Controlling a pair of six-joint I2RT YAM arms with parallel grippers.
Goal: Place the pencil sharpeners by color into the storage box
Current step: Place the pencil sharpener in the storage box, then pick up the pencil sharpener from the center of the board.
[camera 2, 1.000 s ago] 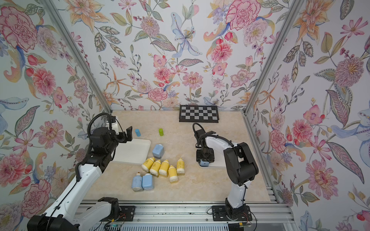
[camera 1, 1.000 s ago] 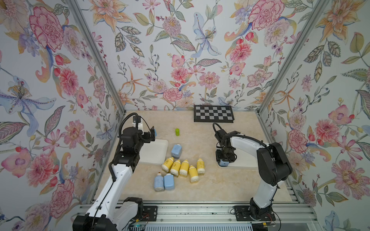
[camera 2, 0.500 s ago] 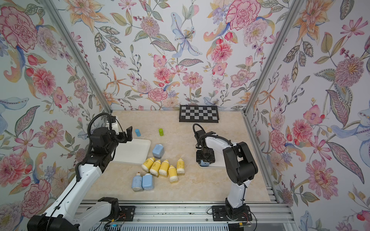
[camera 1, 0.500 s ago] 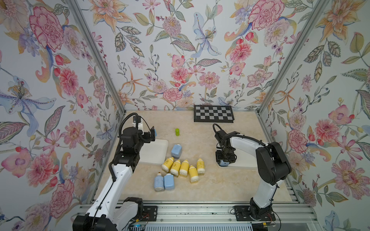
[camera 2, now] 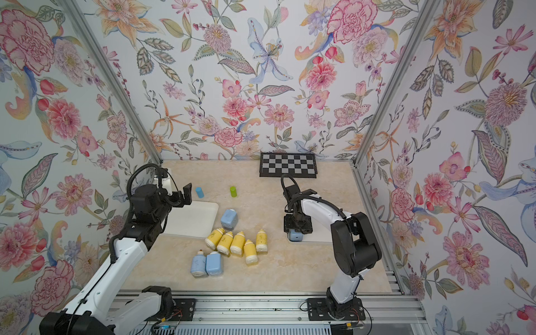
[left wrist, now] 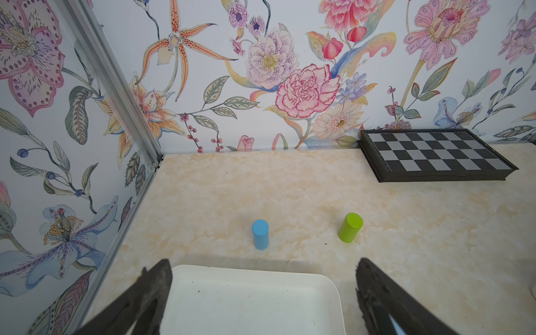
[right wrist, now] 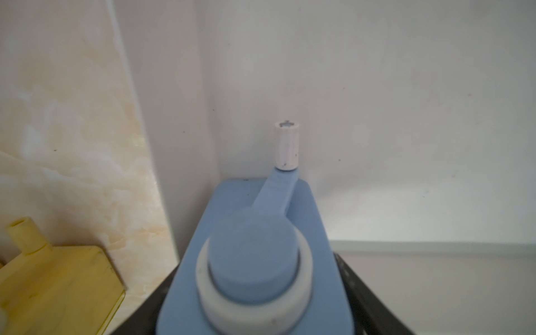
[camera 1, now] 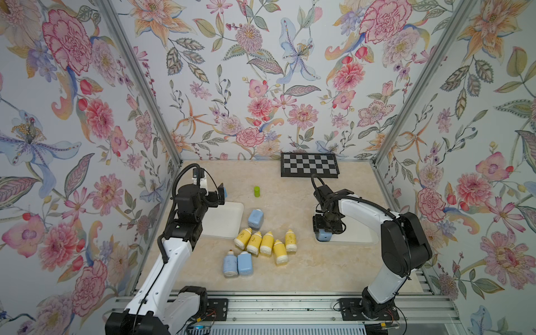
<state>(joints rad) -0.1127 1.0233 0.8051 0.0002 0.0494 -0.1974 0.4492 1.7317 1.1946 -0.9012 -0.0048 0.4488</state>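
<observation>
Release is what I read here. Only the right arm has shifted in the top views over the last second. My right hand (camera 1: 327, 227) has risen slightly, and its jaws have been easing apart around a blue sharpener (right wrist: 255, 255). That sharpener stands cap-up inside the right white tray (camera 1: 359, 238), tucked into the corner nearest the yellow row, with its little white-tipped crank pointing at the tray wall. In the right wrist view the dark fingers (right wrist: 356, 284) sit close on either side of it. I cannot tell whether they are pressing it or have just let go, and I cannot be sure it rests on the tray floor.

If it is down, I judge this as the first blue piece delivered, which would make this tray the blue one. Everything else is out on the desk (camera 1: 304, 269). Five yellow sharpeners (camera 1: 266, 243) lie in a tight row, two blue sharpeners (camera 1: 237, 262) lie side by side nearer me, and a single blue sharpener (camera 1: 255, 218) sits just beside the left white tray (camera 1: 229, 217).

My left hand (left wrist: 264, 266) hangs wide open and empty over the far edge of that tray, which has nothing in it that I can see. Beyond it stand a small blue cylinder (left wrist: 260, 233) and a green cylinder (left wrist: 350, 227), which are not part of the sort. Next I would keep lifting the right hand straight up, so the crank does not snag a finger.
</observation>
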